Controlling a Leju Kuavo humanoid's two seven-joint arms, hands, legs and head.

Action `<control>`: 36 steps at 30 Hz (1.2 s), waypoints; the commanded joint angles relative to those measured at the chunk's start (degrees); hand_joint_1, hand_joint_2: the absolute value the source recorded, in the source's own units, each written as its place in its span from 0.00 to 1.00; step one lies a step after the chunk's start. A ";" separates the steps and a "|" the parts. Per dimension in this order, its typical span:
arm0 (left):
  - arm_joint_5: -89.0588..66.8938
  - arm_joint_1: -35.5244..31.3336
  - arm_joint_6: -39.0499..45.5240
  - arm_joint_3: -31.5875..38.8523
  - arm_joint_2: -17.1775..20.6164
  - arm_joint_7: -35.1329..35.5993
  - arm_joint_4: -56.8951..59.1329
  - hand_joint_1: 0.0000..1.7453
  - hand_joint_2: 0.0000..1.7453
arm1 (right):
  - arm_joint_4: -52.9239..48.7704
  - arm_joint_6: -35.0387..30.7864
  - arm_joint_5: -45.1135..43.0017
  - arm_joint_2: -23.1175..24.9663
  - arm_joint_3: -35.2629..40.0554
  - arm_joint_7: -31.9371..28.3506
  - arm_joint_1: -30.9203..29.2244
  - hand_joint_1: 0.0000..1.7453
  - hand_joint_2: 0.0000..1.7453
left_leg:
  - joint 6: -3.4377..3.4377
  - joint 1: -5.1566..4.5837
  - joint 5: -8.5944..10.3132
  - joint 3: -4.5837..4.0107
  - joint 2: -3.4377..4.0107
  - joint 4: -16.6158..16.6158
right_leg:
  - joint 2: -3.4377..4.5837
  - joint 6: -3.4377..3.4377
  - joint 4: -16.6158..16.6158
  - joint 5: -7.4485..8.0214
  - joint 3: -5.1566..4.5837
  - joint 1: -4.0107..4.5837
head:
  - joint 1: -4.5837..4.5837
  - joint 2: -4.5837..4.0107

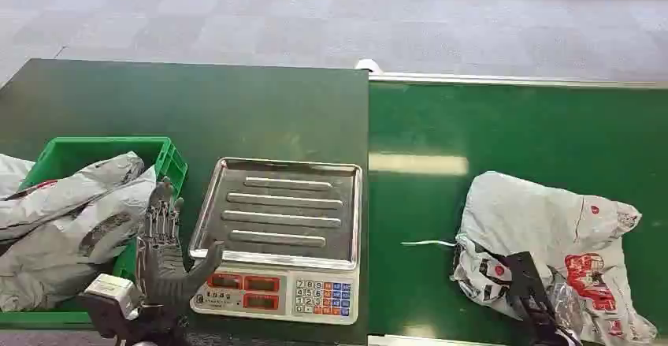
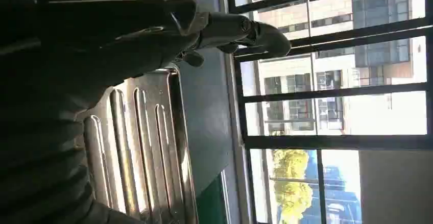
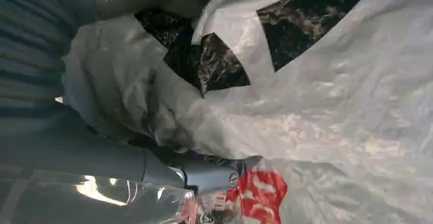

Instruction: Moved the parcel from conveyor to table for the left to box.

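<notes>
Grey parcel (image 1: 551, 243) with red and black print lying crumpled on the green conveyor (image 1: 512, 141), to the right of the table (image 1: 181, 109), its lower edge cut off by the frame. Right hand (image 1: 539, 303) down on the parcel's near side, mostly out of frame; thumb (image 3: 204, 175) pressed against the plastic in the wrist view, fingers hidden by folds, so grip impossible to tell. Left hand (image 1: 161, 251) raised with fingers spread, empty, between the green bin (image 1: 169, 157) and the scale (image 1: 280, 239). Bin holding grey bags (image 1: 71, 220), partly cut off at the left edge. Scale tray bare, keypad near the table's front edge.
</notes>
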 commanded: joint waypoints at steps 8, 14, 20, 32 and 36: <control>-0.35 1.01 0.30 1.88 -0.60 0.30 0.35 0.00 1.00 | 6.11 0.56 -0.39 0.54 0.72 0.40 -0.71 1.00 1.00 | 0.07 0.05 0.01 0.26 -0.03 -0.05 | -0.04 -0.10 -0.09 0.06 0.20 0.07 | -0.02 0.00; -0.53 2.14 0.68 2.55 -0.48 0.00 -0.72 0.00 1.00 | 0.75 -2.02 -1.78 1.67 2.40 -2.11 -0.41 1.00 1.00 | 0.10 0.04 0.06 0.19 0.02 -0.08 | -0.01 -0.14 -0.10 0.11 0.15 0.07 | -0.02 0.00; -0.68 3.31 1.01 2.68 -0.66 -1.33 -1.80 0.00 1.00 | -13.25 -8.42 -5.37 3.32 4.47 -9.12 3.73 1.00 1.00 | 0.06 -0.01 0.01 0.11 -0.01 -0.01 | -0.02 -0.11 0.03 0.03 0.10 0.01 | -0.02 0.00; -0.74 -1.60 0.41 0.05 -0.78 -3.56 3.68 0.00 1.00 | -40.75 -13.57 -4.74 2.94 23.97 -16.58 3.70 1.00 1.00 | 0.08 -0.08 0.05 -0.33 0.13 0.01 | 0.13 -0.13 0.12 0.08 -0.38 -0.04 | -0.02 0.00; -0.64 -2.10 0.52 -0.13 -0.82 -3.57 4.23 0.00 1.00 | -41.23 -13.27 -3.63 3.09 25.20 -15.05 2.82 1.00 1.00 | 0.09 -0.05 0.10 -0.31 0.04 -0.03 | 0.04 -0.16 0.06 0.11 -0.34 -0.02 | -0.04 0.00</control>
